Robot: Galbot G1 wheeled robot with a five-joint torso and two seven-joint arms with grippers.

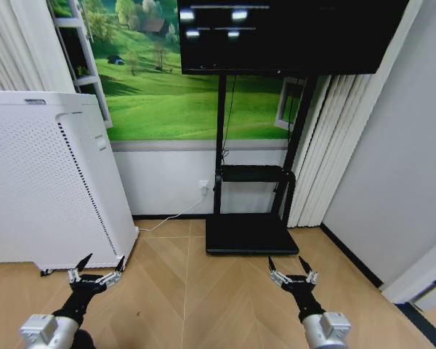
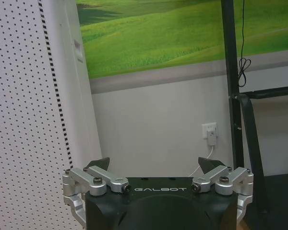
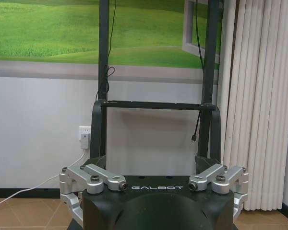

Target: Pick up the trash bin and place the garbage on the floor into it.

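Note:
The trash bin and the garbage are out of view. My left gripper [image 1: 98,263] hovers low over the wooden floor at the lower left, open, with nothing between its fingers. My right gripper [image 1: 292,265] hangs at the lower right at about the same height, also open with nothing in it. From the left wrist, the left gripper [image 2: 156,165] faces the white wall beside a perforated appliance. From the right wrist, the right gripper [image 3: 151,163] points at the black stand's lower frame.
A large white perforated box-shaped appliance [image 1: 43,182] stands at the left. A black TV stand [image 1: 251,233] with a flat base sits ahead against the wall, a screen [image 1: 291,33] above it. A white cable runs from a wall socket [image 1: 203,187]. Curtains [image 1: 327,145] hang at the right.

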